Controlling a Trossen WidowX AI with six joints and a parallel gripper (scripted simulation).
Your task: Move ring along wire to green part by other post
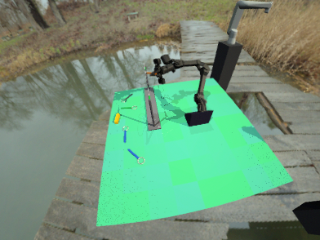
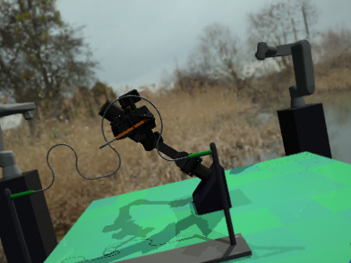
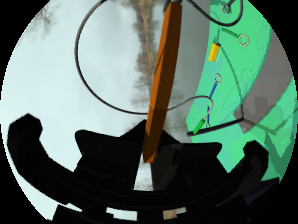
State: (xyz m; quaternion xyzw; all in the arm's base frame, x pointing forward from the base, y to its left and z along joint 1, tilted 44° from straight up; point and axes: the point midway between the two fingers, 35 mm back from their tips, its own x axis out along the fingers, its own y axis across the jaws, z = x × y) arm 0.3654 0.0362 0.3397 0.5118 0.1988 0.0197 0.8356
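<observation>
My gripper [image 1: 154, 73] [image 2: 142, 122] [image 3: 147, 123] is shut on the orange handle [image 1: 150, 73] [image 2: 131, 129] [image 3: 164, 70], up in the air at the wire's big loop. The ring [image 2: 107, 143] shows nearly edge-on as a short grey bar at the handle's far end, crossing the lower left side of the loop. Whether it touches the grey wire [image 2: 162, 123] [image 3: 76, 50] cannot be told. One green part [image 2: 200, 154] [image 3: 199, 126] is by the right post [image 2: 226, 206] [image 3: 215, 127]; the other green part [image 2: 22, 194] is by the left post [image 2: 18, 233].
The posts stand on a grey base [image 1: 154, 123] [image 2: 239, 248]. Beyond it lie a yellow block [image 1: 117, 118] [image 3: 214, 52] and several loose rings with blue [image 1: 125, 135], green [image 1: 127, 108] and dark handles. Another arm [image 1: 234, 20] [image 2: 303, 67] stands on a black pedestal.
</observation>
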